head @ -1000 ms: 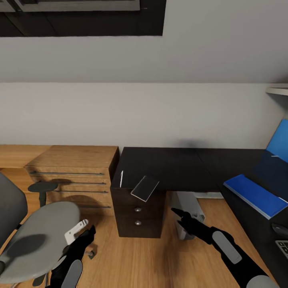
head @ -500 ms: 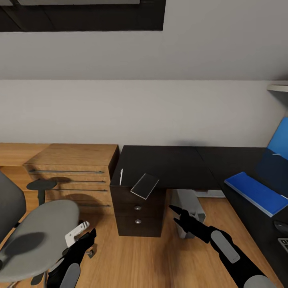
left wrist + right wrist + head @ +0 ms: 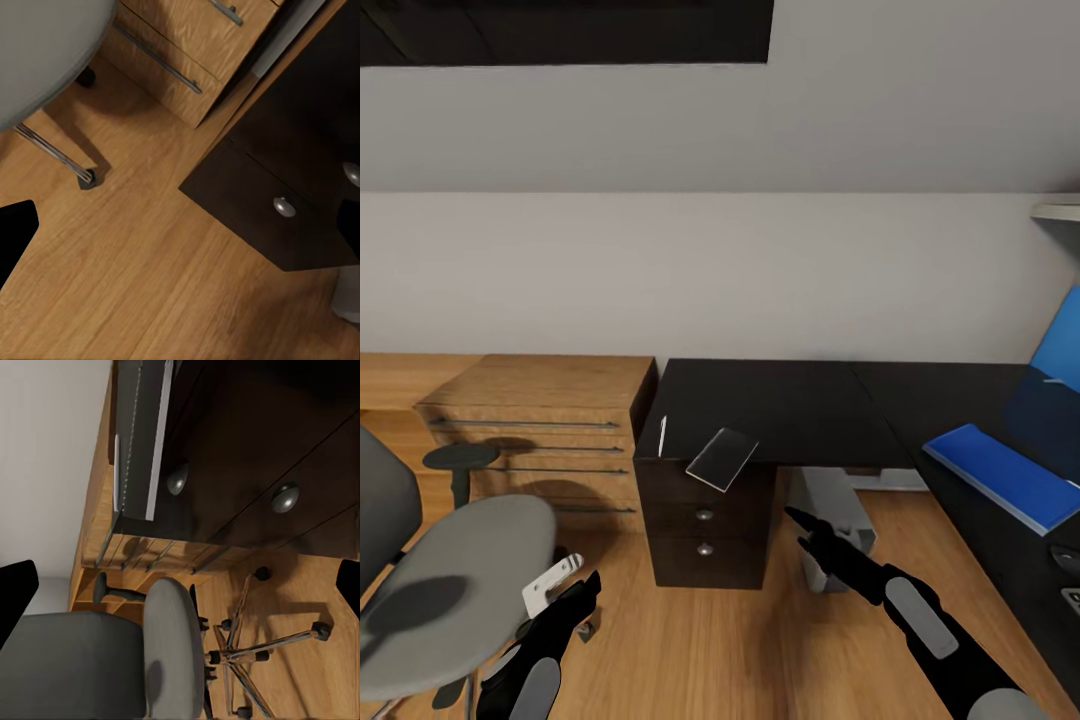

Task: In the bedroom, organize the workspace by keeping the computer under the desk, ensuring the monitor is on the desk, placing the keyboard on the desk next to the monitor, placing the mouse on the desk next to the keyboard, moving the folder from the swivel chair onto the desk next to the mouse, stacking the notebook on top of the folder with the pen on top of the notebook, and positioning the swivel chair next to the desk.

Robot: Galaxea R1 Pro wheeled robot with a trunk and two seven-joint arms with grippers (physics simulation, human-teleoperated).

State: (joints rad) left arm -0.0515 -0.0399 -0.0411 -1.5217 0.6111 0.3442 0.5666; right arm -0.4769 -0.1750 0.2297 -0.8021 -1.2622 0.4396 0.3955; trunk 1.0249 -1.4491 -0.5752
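The head camera has crept forward toward the table (image 3: pixel 780 405). The notebook (image 3: pixel 721 459) overhangs its front edge, the pen (image 3: pixel 663 436) beside it, the folder (image 3: pixel 1000 475) on its right wing. Both fingers, left (image 3: pixel 575 590) and right (image 3: pixel 808 528), hang released, nothing held; pickup comes next.

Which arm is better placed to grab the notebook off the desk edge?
Right, probably. The right claw is just below and beside the notebook, which overhangs the desk edge. The left claw hangs lower, beside the swivel chair.
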